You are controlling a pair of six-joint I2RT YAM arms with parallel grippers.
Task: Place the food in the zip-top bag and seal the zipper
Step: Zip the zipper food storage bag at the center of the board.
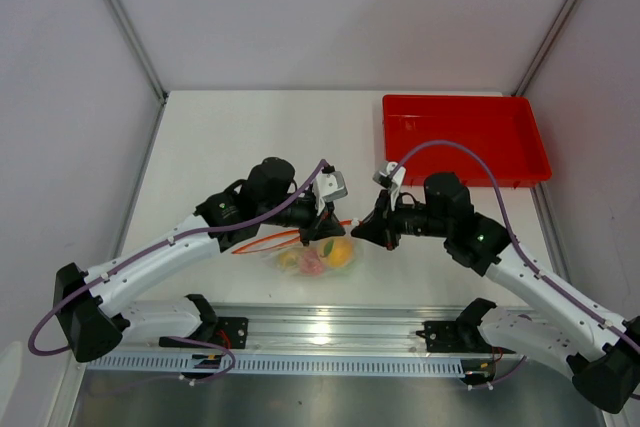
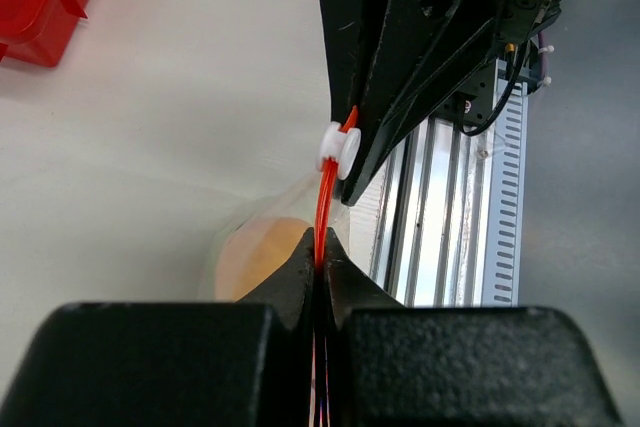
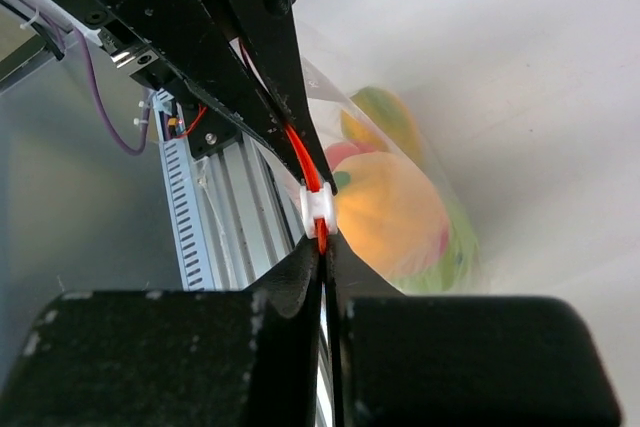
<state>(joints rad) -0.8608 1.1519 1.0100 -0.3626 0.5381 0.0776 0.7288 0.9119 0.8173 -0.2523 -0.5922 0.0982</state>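
Note:
The zip-top bag point(image 1: 318, 257) lies near the table's front edge with the food point(image 1: 340, 253) inside; orange, yellow and green fruit point(image 3: 392, 215) shows through the clear plastic. Its orange-red zipper point(image 1: 268, 242) runs out to the left. My left gripper point(image 2: 321, 247) is shut on the zipper strip point(image 2: 324, 202), just short of the white slider point(image 2: 338, 150). From the opposite side my right gripper point(image 3: 322, 247) is shut on the same strip, right against the slider point(image 3: 320, 209). The two grippers meet tip to tip over the bag's mouth point(image 1: 347, 228).
A red tray point(image 1: 462, 137) stands at the table's back right. The aluminium rail point(image 1: 330, 332) that carries both arm bases runs along the near edge, just in front of the bag.

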